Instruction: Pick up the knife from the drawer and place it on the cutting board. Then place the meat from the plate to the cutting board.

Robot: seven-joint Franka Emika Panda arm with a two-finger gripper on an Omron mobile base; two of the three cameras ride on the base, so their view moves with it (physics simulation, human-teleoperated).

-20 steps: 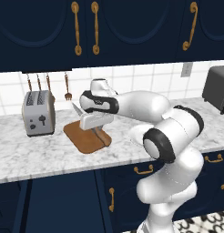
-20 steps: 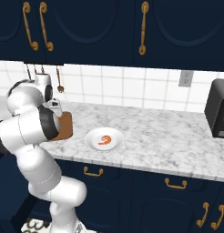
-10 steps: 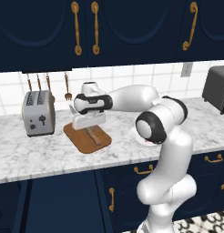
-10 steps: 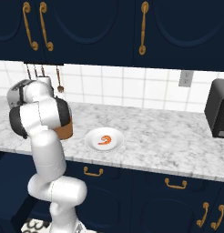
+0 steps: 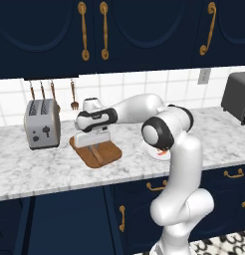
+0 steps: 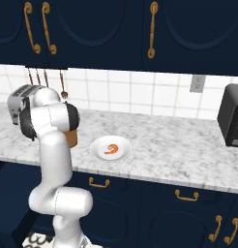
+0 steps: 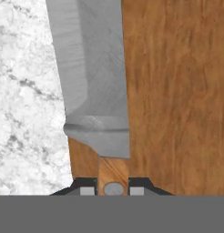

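Observation:
My gripper (image 7: pixel 113 189) is shut on the brown wooden handle of the knife (image 7: pixel 95 82). Its grey blade points away from the hand, along the edge of the cutting board (image 7: pixel 177 91) and partly over the marble. From the left base, the hand (image 5: pixel 90 135) hangs low over the brown cutting board (image 5: pixel 108 153). The round white plate (image 6: pixel 99 145) lies to the board's right, with the orange-red meat (image 6: pixel 110 148) on it. My arm hides part of the plate (image 5: pixel 150 152) from the left. A navy drawer (image 5: pixel 154 187) with a brass handle sits shut under the counter.
A silver toaster (image 5: pixel 42 124) stands left of the board, with brass-handled utensils (image 5: pixel 52 92) hanging on the tiled wall behind it. A black appliance (image 6: pixel 232 114) stands at the counter's far right. Navy cabinet doors hang overhead.
The arm has stretched out to the left, and the hand has moved left and down over the cutting board with the knife still held.

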